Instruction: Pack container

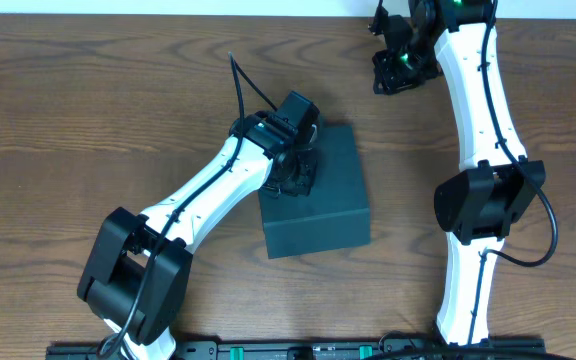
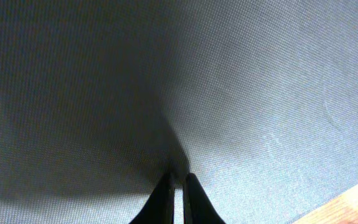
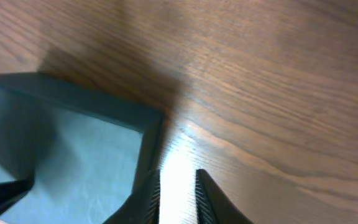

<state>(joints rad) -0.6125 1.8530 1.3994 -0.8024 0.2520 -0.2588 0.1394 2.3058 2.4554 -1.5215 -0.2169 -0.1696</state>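
The container (image 1: 330, 215) lies mid-desk (image 1: 88, 90), lid looking down. The left tool (image 2: 178, 186), closed and empty, rests on that lid: press flat, straight down. The right tool (image 3: 178, 184), jaws slightly apart, empty, hangs beyond the container's far right corner

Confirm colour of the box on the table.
The container is dark teal-green, plain matte, no markings; the overhead view shows it best.

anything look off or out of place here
Nothing looks spilled or damaged. The container is closed but sits turned askew to the table edges, and the left tool, shut, is down at its lid.
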